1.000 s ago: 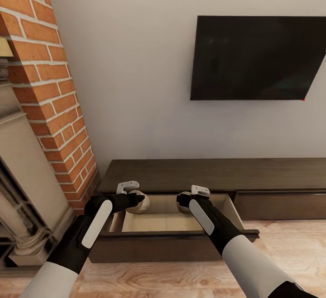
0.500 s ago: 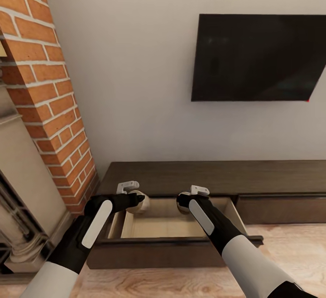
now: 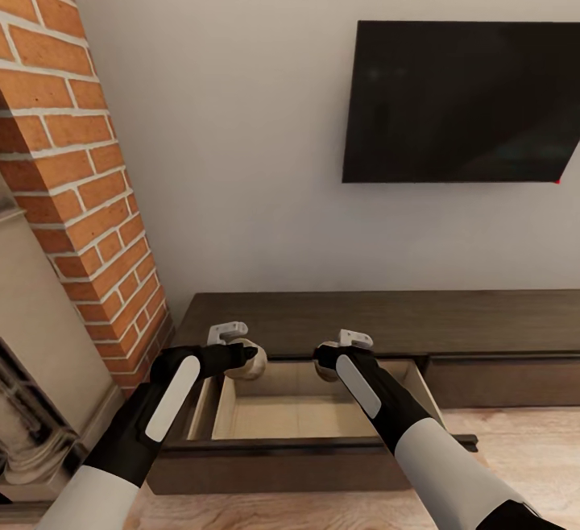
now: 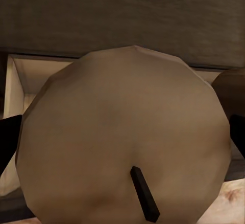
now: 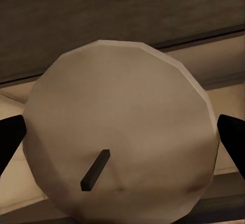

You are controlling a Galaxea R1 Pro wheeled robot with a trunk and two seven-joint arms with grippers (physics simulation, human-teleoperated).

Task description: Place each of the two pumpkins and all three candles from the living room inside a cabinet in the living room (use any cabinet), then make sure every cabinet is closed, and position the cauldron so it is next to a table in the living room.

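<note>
Both arms are reaching over the dark cabinet's [image 3: 379, 320] open drawer [image 3: 306, 413], whose pale interior is lying bare. The left hand [image 3: 242, 353] is gripping one beige candle [image 4: 122, 137], the right hand [image 3: 330, 355] another candle [image 5: 120, 132], both hanging above the drawer's back edge.

Both arms reach forward, left pincer [image 3: 251, 359] and right pincer [image 3: 322, 359] clamped (level).

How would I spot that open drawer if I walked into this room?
Find the black TV on the wall. Below it runs a long, low dark cabinet. The drawer is at its left end near the brick column, pulled out to show a pale inside; the panel beside it is shut.
</note>
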